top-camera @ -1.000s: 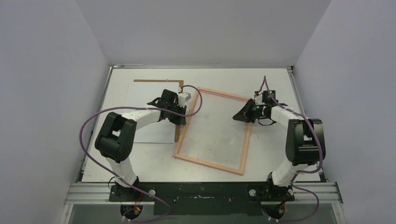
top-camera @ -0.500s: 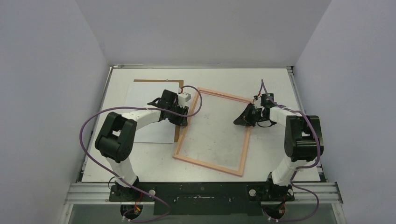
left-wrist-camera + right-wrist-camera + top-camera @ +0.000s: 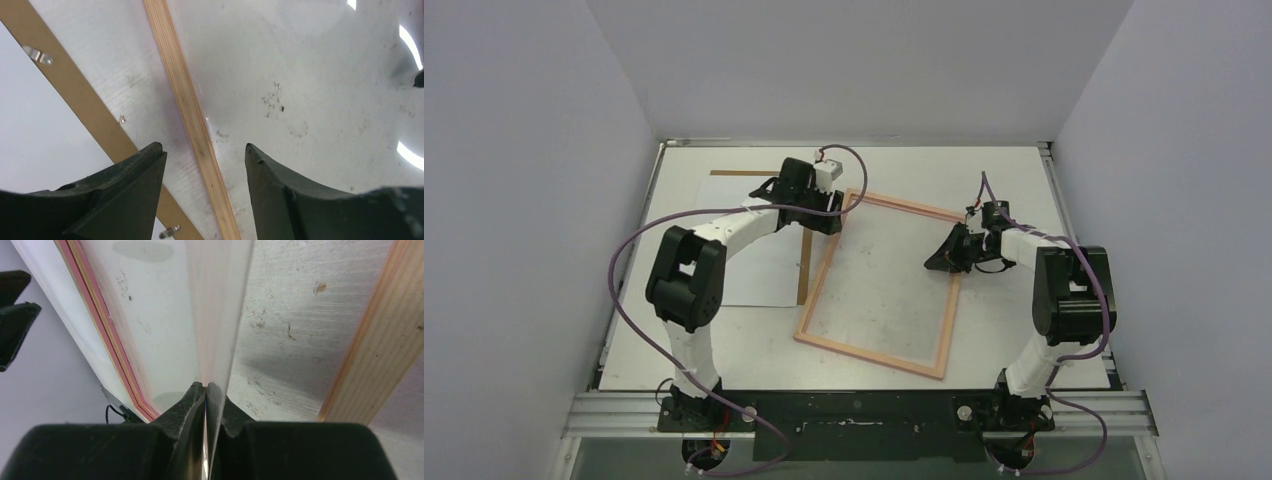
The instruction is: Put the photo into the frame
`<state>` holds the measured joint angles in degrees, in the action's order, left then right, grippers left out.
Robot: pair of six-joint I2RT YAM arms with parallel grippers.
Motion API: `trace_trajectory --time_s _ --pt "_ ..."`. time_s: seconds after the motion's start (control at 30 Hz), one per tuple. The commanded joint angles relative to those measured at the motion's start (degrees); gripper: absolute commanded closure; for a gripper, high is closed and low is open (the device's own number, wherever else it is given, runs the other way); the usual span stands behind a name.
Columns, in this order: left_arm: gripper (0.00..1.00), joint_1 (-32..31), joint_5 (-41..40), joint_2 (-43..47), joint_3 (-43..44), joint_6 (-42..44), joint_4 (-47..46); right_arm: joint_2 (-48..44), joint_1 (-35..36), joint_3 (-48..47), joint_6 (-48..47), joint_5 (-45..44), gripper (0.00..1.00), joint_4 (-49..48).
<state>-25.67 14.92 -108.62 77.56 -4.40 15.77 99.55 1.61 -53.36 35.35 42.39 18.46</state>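
The pink-edged frame (image 3: 874, 350) lies tilted on the middle of the table. The photo (image 3: 739, 250) lies white side up to its left, on a brown backing panel (image 3: 804, 270). My left gripper (image 3: 829, 218) hovers open over the frame's left strip, short of the far left corner. In the left wrist view its jaws (image 3: 205, 150) straddle the frame's wooden left strip (image 3: 190, 110) without touching it, and the photo (image 3: 30, 130) shows at the left. My right gripper (image 3: 934, 262) is at the frame's right side, shut (image 3: 206, 386) on the edge of the thin clear pane (image 3: 215, 315), which stands raised above the wooden strip (image 3: 380, 340).
The backing panel's brown edge (image 3: 75, 85) with small metal clips (image 3: 40, 56) runs beside the frame's left strip. Grey walls close in the table on three sides. Purple cables loop from both arms.
My left gripper has opened and moved toward the far end of the frame's left strip. The right gripper shifted slightly down-left and has stayed shut.
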Motion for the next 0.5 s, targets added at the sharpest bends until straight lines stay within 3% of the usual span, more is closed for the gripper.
trace_trajectory --time_s 0.0,0.47 --pt "0.42 -0.12 -2.18 -4.77 7.55 -0.95 0.19 -1.45 0.75 -1.58 -2.07 -0.61 0.95 1.21" --pt "0.38 -1.75 -5.45 -19.5 26.74 -3.16 4.17 -2.18 1.21 -2.36 -3.08 1.44 0.95 0.95"
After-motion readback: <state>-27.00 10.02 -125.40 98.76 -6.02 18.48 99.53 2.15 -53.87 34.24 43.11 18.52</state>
